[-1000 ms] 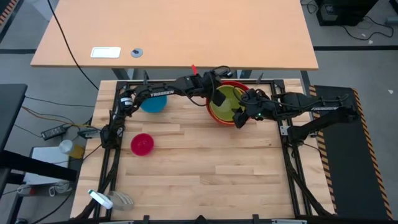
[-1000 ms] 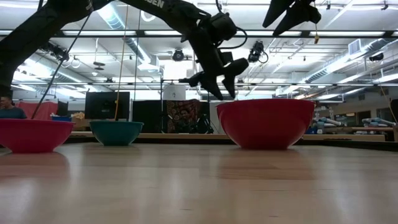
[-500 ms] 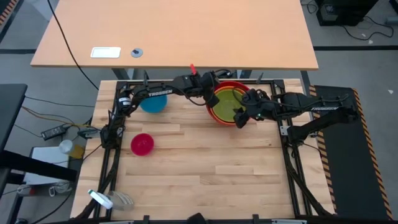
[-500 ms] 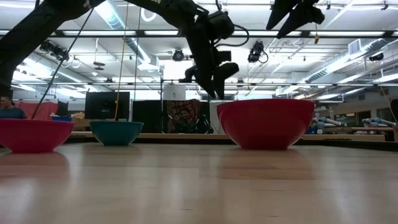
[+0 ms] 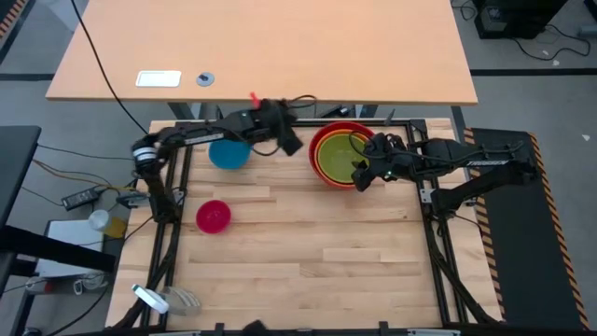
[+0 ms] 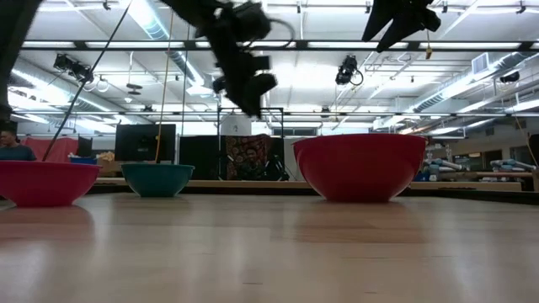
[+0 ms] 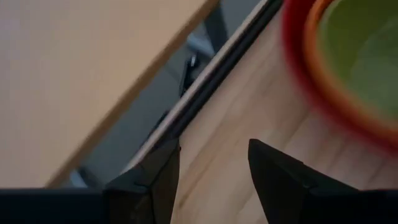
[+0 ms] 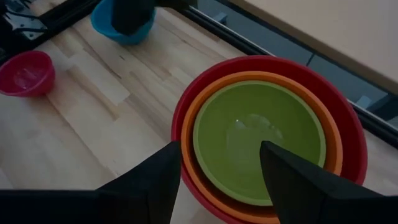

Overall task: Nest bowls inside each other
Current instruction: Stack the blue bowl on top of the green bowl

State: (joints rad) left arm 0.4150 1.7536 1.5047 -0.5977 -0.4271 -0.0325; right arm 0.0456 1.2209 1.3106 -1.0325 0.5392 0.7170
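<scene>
Three of the five bowls are already nested: the red bowl (image 5: 341,154) sits at the far right of the table with the orange bowl (image 8: 261,147) inside it and the yellow-green bowl (image 8: 259,140) inside that, all seated level as the right wrist view shows. Two are left to do. The blue bowl (image 5: 229,152) stands alone at the far left of the table, and the small magenta-pink bowl (image 5: 213,216) stands nearer and further left, well apart from the stack. The left gripper (image 5: 288,142) is in the air between the stack and the blue bowl, with its fingers (image 7: 152,180) parted and nothing between them. The right gripper (image 5: 362,175) hangs over the near right rim of the stack, its fingers spread and holding nothing. By size the blue bowl should go in next and the pink one last, so the job looks a little past halfway. The left arm is probably headed for the blue bowl, though the blurred wrist view does not settle that.
</scene>
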